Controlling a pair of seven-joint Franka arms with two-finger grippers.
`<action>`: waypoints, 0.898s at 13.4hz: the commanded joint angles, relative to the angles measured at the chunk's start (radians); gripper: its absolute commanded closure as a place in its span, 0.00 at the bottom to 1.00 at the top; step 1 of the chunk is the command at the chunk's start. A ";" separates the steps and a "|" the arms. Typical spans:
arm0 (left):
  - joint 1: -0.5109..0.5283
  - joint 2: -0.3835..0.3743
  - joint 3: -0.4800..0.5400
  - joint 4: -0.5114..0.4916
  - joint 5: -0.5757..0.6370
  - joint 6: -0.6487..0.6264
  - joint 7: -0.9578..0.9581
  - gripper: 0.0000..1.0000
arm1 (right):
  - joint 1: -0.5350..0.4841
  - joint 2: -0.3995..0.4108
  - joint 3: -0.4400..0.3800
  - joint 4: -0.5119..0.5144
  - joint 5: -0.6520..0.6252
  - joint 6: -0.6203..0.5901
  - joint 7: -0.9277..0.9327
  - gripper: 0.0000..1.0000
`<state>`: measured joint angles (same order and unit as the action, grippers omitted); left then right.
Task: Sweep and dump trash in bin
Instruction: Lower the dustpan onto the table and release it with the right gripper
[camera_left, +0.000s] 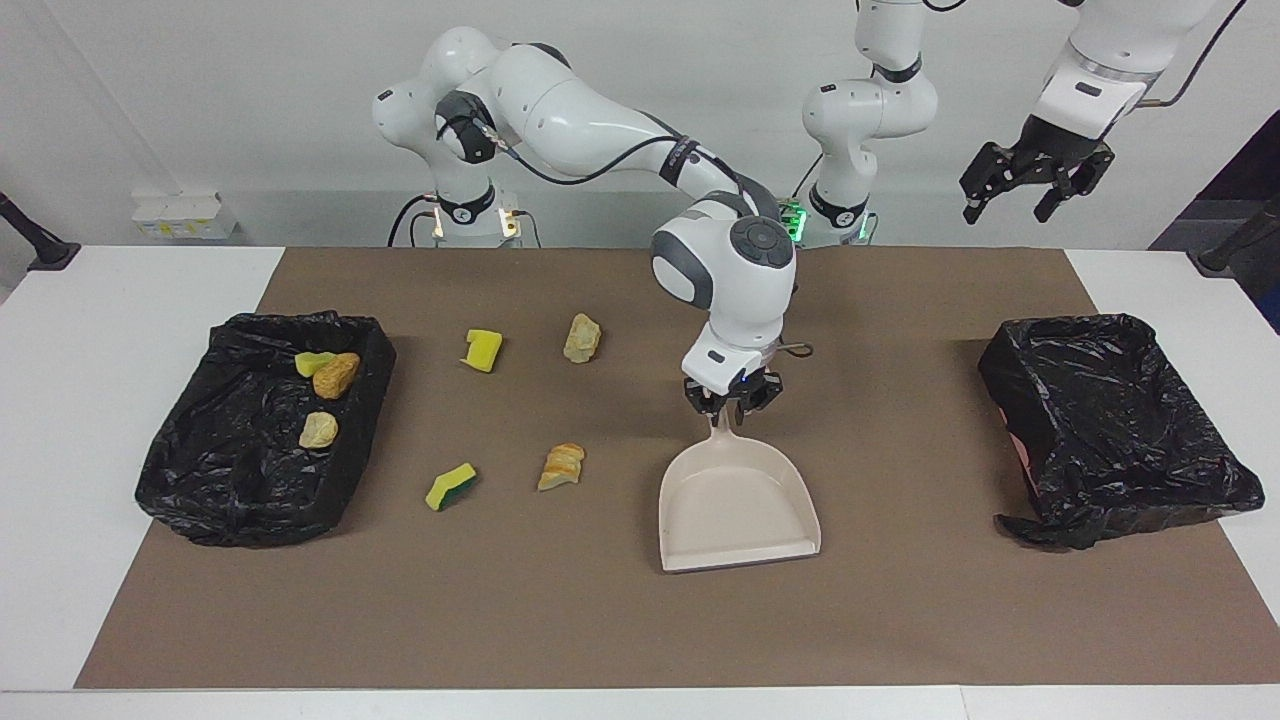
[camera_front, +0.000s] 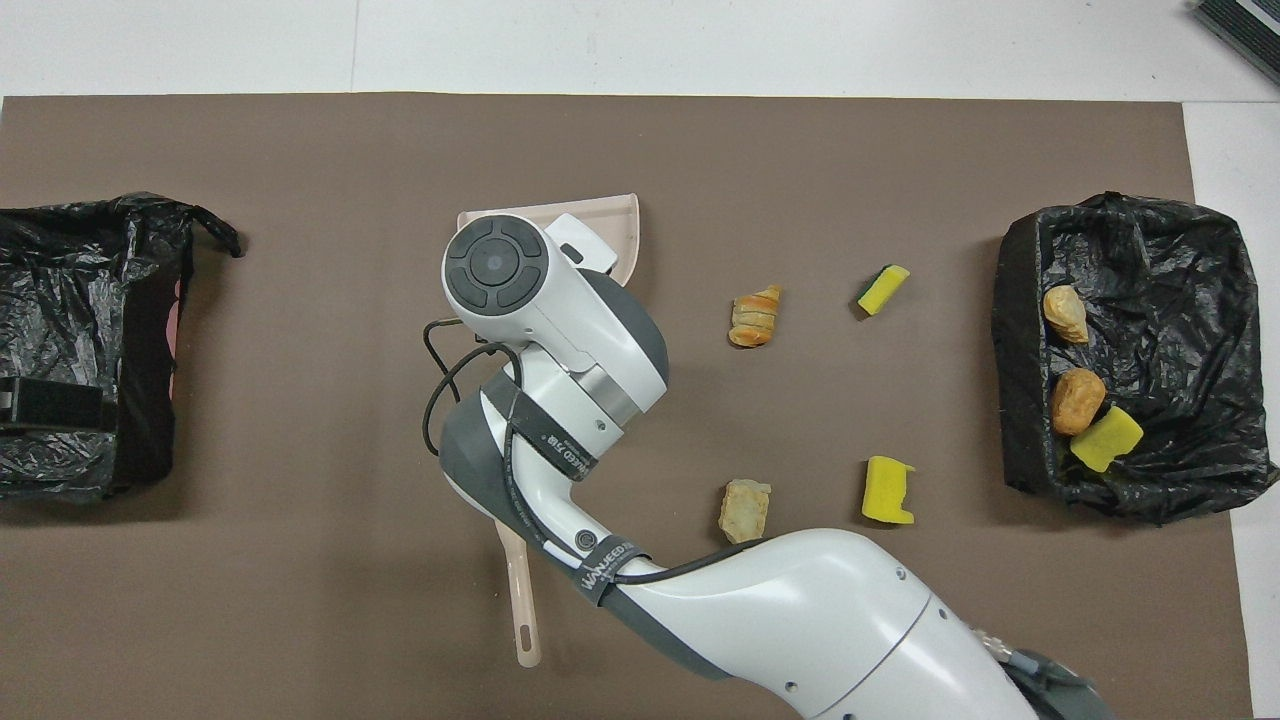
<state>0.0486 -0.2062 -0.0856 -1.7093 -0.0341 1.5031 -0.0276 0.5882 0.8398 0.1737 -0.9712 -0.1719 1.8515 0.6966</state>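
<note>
The beige dustpan (camera_left: 737, 500) (camera_front: 622, 232) lies flat on the brown mat mid-table, its mouth turned away from the robots. My right gripper (camera_left: 733, 403) hovers just above its handle (camera_front: 521, 600), and the arm hides the fingers from above. Several scraps of trash lie loose on the mat toward the right arm's end: a yellow sponge (camera_left: 483, 349) (camera_front: 888, 490), a tan lump (camera_left: 581, 337) (camera_front: 745, 508), a bread-like piece (camera_left: 561, 466) (camera_front: 755, 316) and a green-sided sponge (camera_left: 451, 485) (camera_front: 883, 289). Three more pieces (camera_left: 336, 375) lie in the black-lined bin (camera_left: 235, 505) (camera_front: 1020, 420). My left gripper (camera_left: 1035, 178) waits open, high over its end.
A second black-lined bin (camera_left: 1110, 430) (camera_front: 90, 300) stands at the left arm's end of the mat. The brown mat (camera_left: 600, 620) covers most of the white table. No brush shows.
</note>
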 joint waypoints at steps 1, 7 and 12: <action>0.016 0.004 -0.009 0.017 0.013 -0.020 0.003 0.00 | -0.001 -0.019 0.004 -0.007 0.000 -0.006 0.017 0.60; 0.016 0.004 -0.009 0.017 0.013 -0.020 0.003 0.00 | 0.030 -0.112 0.007 -0.047 0.008 -0.021 0.080 0.48; 0.016 0.004 -0.009 0.017 0.013 -0.020 0.003 0.00 | 0.022 -0.264 0.007 -0.196 0.092 -0.023 0.095 0.38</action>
<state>0.0486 -0.2062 -0.0856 -1.7093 -0.0341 1.5030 -0.0276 0.6234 0.6742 0.1759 -1.0427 -0.1337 1.8231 0.7578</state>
